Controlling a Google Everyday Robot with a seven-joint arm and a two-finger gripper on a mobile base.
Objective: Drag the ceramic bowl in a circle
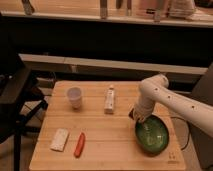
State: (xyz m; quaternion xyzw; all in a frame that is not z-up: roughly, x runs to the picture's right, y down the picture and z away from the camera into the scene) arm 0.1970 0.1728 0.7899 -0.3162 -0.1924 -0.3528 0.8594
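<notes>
Glossy green ceramic bowl (153, 136), tool (137, 118) at its rim, matt wooden table (110, 137)

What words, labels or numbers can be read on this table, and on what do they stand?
Nothing can be read here.
White bottle: any label is too blurred to read.
Dark marks at the table's near right corner: too small to read.
Cup, ceramic bowl, flat white block: no print shows.
Gripper, at the bowl's rim nearest the bottle: no marking shows.
</notes>
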